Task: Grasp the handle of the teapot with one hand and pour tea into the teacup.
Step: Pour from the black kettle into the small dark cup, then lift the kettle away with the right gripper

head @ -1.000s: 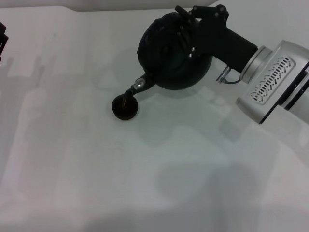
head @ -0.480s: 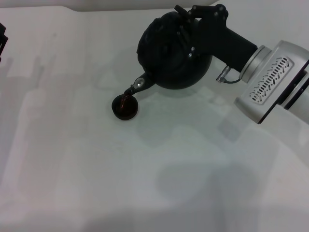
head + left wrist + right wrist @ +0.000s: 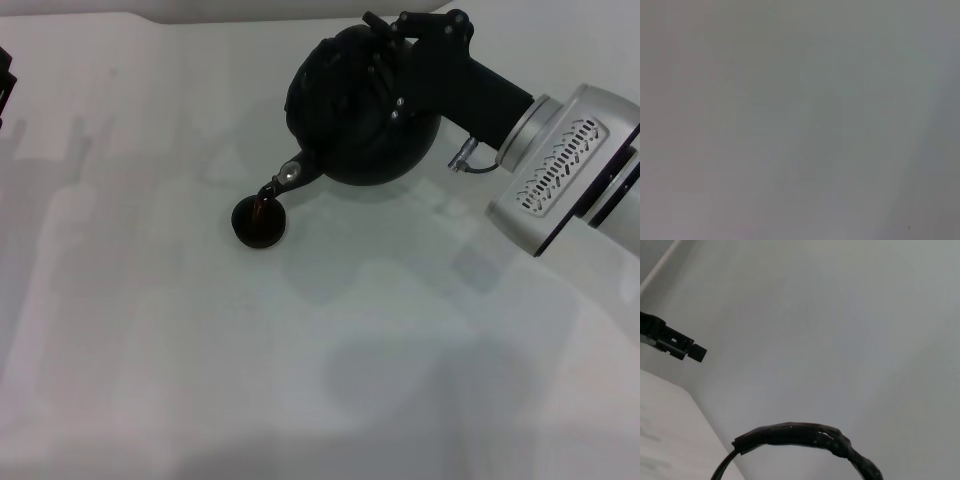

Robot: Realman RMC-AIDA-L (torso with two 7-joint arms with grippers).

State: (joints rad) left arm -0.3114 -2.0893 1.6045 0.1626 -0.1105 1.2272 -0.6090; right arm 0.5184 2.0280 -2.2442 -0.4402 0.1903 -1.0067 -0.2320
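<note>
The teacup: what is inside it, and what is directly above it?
The teapot, tilted by the right tool, holds its spout above the teacup. Reddish-brown tea shows at the cup's rim under the spout. The fill level cannot be seen.

Matte black teapot, black spout tip, wrapped rough-looking handle, smooth matte white table

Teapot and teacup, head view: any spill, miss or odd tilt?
Nothing stands out. The right hand holds the teapot by the handle, tipped with its spout directly over the teacup, which sits upright. No puddle shows on the white table around the teacup. The left hand is parked at the table's edge.
</note>
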